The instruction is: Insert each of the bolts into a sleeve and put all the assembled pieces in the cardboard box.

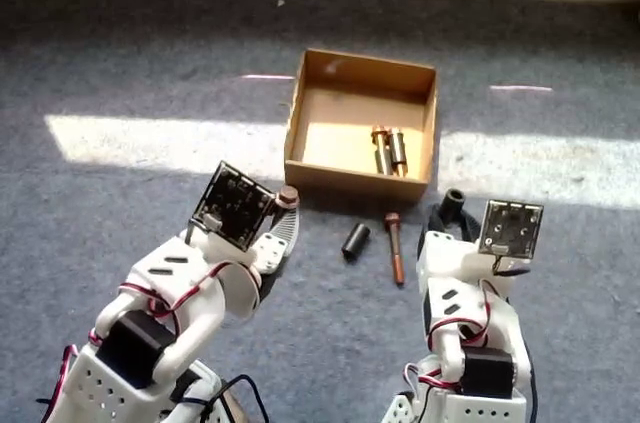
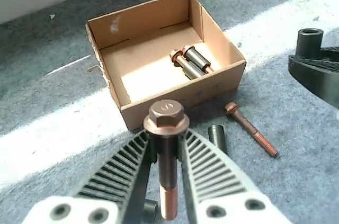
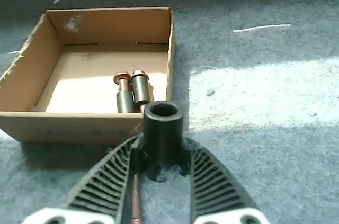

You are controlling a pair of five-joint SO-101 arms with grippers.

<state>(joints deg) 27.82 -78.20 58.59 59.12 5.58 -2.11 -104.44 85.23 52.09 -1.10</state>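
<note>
Bolted sleeves [image 1: 390, 150], two side by side, lie inside the box [image 1: 355, 186]. Just in front of the box, a loose sleeve [image 1: 355, 240] and a loose bolt [image 1: 395, 248] lie on grey carpet [image 1: 150, 73]. Nearby, the left gripper [image 2: 167, 135] fingers pinch a bolt [image 2: 168, 181]. The right gripper [image 3: 162, 143] fingers pinch a sleeve [image 3: 162, 126].

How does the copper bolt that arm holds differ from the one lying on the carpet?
The held copper-coloured bolt is clamped between the jaws of the left gripper; the loose copper-coloured bolt lies flat on the grey carpet. The held bolt sits by a front corner of the cardboard box; the loose bolt lies between the arms, beside a short dark sleeve. Both have hex heads and no sleeve on yet.
</note>
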